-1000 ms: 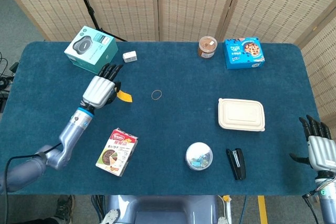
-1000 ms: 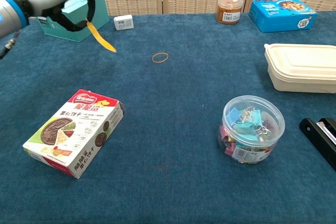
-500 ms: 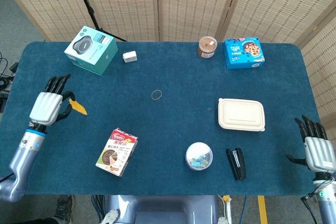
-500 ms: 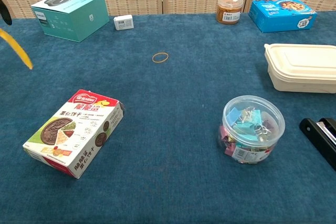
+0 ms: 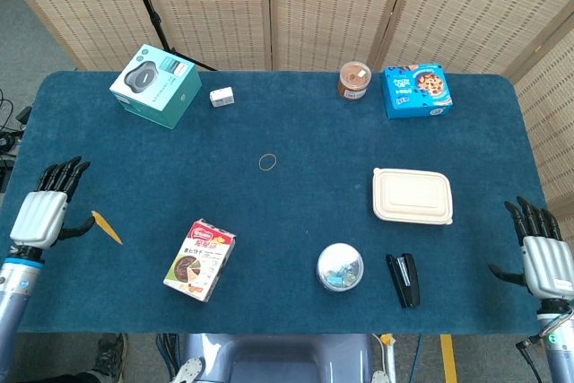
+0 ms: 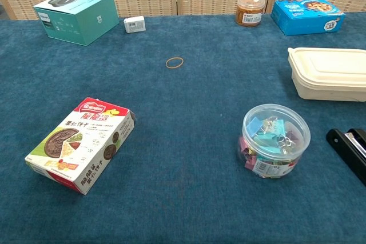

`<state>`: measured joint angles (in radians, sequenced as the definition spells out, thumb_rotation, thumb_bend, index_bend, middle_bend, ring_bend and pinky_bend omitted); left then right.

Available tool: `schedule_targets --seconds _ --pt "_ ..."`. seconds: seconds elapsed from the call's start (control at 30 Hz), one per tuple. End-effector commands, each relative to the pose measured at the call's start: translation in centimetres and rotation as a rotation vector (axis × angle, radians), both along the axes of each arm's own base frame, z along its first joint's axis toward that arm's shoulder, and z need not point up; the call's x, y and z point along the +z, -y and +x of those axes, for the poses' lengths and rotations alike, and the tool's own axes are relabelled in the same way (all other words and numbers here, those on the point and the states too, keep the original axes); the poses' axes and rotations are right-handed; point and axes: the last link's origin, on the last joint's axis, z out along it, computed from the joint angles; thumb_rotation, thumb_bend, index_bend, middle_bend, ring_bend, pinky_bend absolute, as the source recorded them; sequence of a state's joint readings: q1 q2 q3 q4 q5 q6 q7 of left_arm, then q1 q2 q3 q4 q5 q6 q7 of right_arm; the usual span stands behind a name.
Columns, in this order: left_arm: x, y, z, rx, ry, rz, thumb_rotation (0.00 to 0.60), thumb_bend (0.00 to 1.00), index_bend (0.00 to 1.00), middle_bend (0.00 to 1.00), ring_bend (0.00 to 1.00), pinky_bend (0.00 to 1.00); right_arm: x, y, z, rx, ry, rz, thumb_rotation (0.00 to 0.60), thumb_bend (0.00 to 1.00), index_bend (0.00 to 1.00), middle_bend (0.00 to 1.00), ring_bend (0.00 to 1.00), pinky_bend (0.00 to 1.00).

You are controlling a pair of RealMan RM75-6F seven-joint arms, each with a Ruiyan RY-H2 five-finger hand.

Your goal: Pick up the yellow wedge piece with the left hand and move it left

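Observation:
The yellow wedge piece [image 5: 107, 228] hangs from my left thumb tip above the blue table near the left edge, seen only in the head view. My left hand [image 5: 40, 215] is just left of it, fingers stretched out and apart. Its thumb touches the wedge's near end, and no finger closes on the piece. My right hand [image 5: 545, 260] hangs off the table's right edge with its fingers spread and nothing in it. Neither hand nor the wedge shows in the chest view.
A snack box [image 5: 200, 259] lies right of the wedge. A teal box [image 5: 155, 85] and a small white box [image 5: 221, 96] sit at the back left, a rubber band [image 5: 267, 162] mid-table. A clip tub [image 5: 341, 267], stapler [image 5: 404, 279] and lidded container [image 5: 412, 195] are on the right.
My left hand carried the wedge from mid-left to the table's left edge, leaving the chest view. Its fingers have now straightened and the wedge hangs from the thumb. The right hand barely moved.

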<state>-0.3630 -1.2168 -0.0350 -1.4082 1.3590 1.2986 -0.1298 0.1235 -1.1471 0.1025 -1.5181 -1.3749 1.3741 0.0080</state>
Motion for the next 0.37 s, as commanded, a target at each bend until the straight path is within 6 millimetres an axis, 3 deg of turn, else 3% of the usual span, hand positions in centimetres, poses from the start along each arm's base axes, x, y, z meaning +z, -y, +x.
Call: schedule_targets --seconds 0.03,0.37 --pt "0.5 1.5 -0.3 -0.002 0.02 0.022 0.6 0.24 0.0 0.0 0.0 0.0 0.2 -0.1 0.1 0.004 0.0 -0.008 0.6 0.0 0.0 0.0 0.0 0.0" --pt "1.7 2.0 0.2 -0.001 -0.009 0.046 0.6 0.24 0.0 0.0 0.0 0.0 0.6 -0.3 0.5 0.034 -0.032 -0.053 0.6 0.0 0.0 0.0 0.0 0.0"
